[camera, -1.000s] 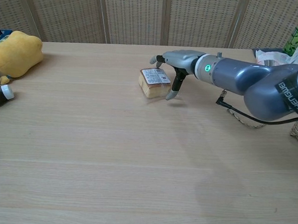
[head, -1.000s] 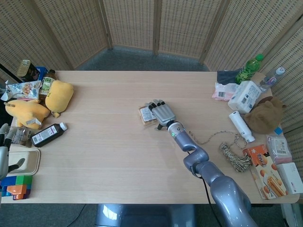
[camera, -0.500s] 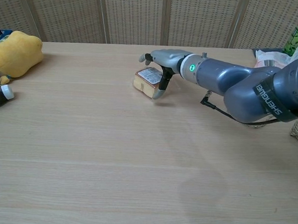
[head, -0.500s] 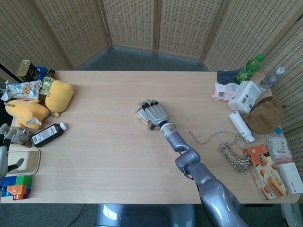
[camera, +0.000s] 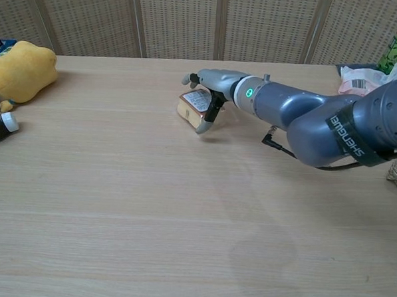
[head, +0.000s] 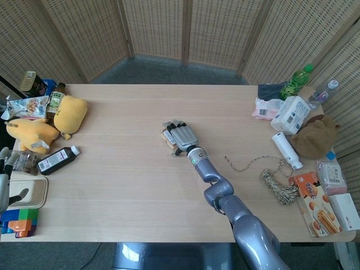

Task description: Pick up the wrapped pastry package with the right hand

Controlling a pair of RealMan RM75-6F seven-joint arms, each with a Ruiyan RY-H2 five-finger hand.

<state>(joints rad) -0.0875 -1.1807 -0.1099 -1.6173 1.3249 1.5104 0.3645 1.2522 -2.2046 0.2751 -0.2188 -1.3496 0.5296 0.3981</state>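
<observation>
The wrapped pastry package (head: 166, 136) (camera: 192, 109), a tan block with a white label, lies near the middle of the table (head: 124, 180). My right hand (head: 182, 136) (camera: 216, 84) lies palm-down over its top, fingers stretched across it. The thumb (camera: 209, 118) hangs down against the package's near right side. The package still touches the table and looks slightly tilted. Much of it is hidden under the hand in the head view. My left hand (head: 5, 180) shows only at the far left edge, fingers apart and holding nothing.
At the left edge are yellow plush toys (head: 70, 114), a dark bottle (head: 57, 160), a white container (head: 28, 191) and coloured blocks (head: 19, 220). On the right stand a green bottle (head: 295, 81), tissue pack (head: 290, 114), twine (head: 278, 185) and snack boxes (head: 315, 205).
My right hand has slid left across the table and further over the package. The package has shifted a little left with it. The left hand has not moved.
</observation>
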